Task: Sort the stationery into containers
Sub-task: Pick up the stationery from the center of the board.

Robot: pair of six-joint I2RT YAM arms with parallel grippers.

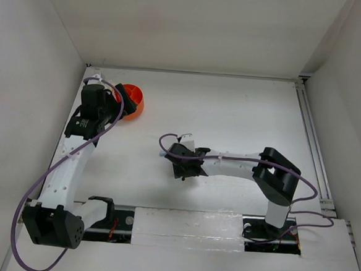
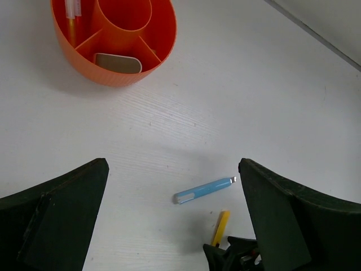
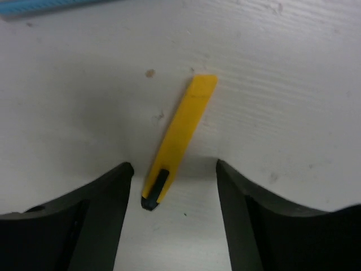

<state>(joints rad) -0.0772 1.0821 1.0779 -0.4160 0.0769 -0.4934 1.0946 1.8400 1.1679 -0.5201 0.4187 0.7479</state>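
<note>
Right fingers: parted, gripping nothing, low over the white bench, one to each side of the black-tipped end of the flat yellow pencil. From where I stand this reads as a line-up for a pinch, since the gap is wider than the pencil and neither finger is seen to touch it. Flat yellow pencil: lies mid-bench, slightly aslant to the fingers, square-cut at the far end, dark stub at the near end. It is thin and low, so I judge the fingers must close right at the bench surface to catch it. Slim light-blue pen: lies flat near the pencil but apart from it, silvery at its ends, not yet sorted. Left fingers: spread wide, empty, high over the bench beside the tub, probably to keep clear of the right arm's work. Low round bright-orange plastic tub: stands at the far left of the bench, well apart from pencil and pen. Inner walls divide it around a round centre well. One side compartment holds thin upright pens, pale and yellow; the front compartment holds a rounded tan eraser lying flat. Sorting judged partly done.
</note>
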